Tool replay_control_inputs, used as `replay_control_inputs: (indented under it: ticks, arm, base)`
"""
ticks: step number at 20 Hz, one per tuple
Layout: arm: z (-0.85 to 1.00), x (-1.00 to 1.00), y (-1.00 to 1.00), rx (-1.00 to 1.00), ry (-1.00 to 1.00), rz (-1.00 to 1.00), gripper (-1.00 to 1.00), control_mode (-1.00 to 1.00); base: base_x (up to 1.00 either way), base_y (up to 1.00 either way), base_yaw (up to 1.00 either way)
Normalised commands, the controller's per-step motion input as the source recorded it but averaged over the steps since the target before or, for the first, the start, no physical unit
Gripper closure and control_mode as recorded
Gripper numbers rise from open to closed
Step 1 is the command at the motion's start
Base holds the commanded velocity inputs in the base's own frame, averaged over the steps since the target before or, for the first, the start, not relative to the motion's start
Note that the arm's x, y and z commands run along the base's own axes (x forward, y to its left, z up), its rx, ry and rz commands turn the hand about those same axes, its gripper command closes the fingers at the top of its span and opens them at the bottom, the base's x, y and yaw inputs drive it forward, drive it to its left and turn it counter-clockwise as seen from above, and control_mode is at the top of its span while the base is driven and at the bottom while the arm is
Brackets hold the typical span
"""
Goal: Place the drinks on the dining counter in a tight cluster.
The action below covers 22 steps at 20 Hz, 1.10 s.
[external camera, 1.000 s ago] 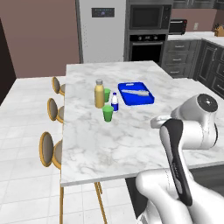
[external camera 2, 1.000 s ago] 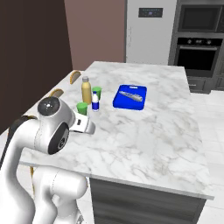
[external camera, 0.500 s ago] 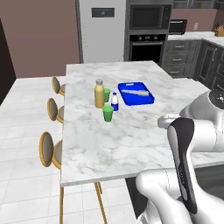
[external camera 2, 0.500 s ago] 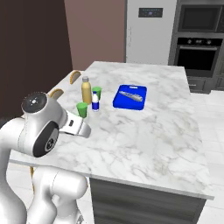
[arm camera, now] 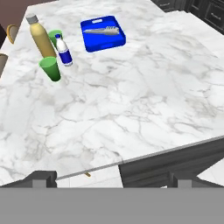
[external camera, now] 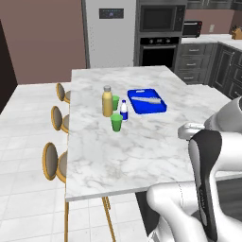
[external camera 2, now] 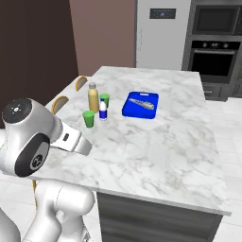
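On the dining counter (external camera: 142,151) (external camera 2: 160,146) (arm camera: 131,105) a tall yellow juice bottle (external camera: 108,101) (external camera 2: 93,97) (arm camera: 39,38) with a grey cap stands upright near the stool side. Just beside it is a small blue-labelled water bottle (external camera: 124,110) (external camera 2: 102,110) (arm camera: 64,51). In the hand view my gripper (arm camera: 111,178) hangs over the counter's near edge, well short of both bottles. Its two dark fingertips (arm camera: 43,177) stand wide apart, so it is open, and nothing is between them.
Two green cups (external camera: 116,122) (external camera 2: 88,118) (arm camera: 50,68) flank the bottles, one in front and one behind. A blue tray (external camera: 147,100) (external camera 2: 141,104) (arm camera: 103,33) with a grey item lies to their right. Round tan stools (external camera: 53,161) line the counter's left side. Dark cabinets and ovens stand behind.
My arm's elbow has swung outward and back toward the cameras. The bottles, cups and tray have not moved. The gripper has stayed open.
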Motion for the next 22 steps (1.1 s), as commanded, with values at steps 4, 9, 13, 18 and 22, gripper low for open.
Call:
replay_control_inputs:
  ticks: [4, 9, 13, 18, 22]
  arm:
    - [0.0, -0.03, 0.0, 0.0, 0.0, -0.02, -1.0, -1.0]
    - [0.0, 0.0, 0.0, 0.0, 0.0, 0.0, -1.0, -1.0]
    - [0.0, 0.0, 0.0, 0.0, 0.0, 0.0, -1.0, -1.0]
    - [0.0, -0.01, 0.0, 0.0, 0.0, 0.0, -1.0, -1.0]
    - [0.0, -0.09, 0.0, 0.0, -0.01, 0.0, -1.0, -1.0]
  base:
    - [0.0, 0.0, 0.0]
    - [0.0, 0.0, 0.0]
    - [0.0, 0.0, 0.0]
    - [0.0, 0.0, 0.0]
    - [0.0, 0.0, 0.0]
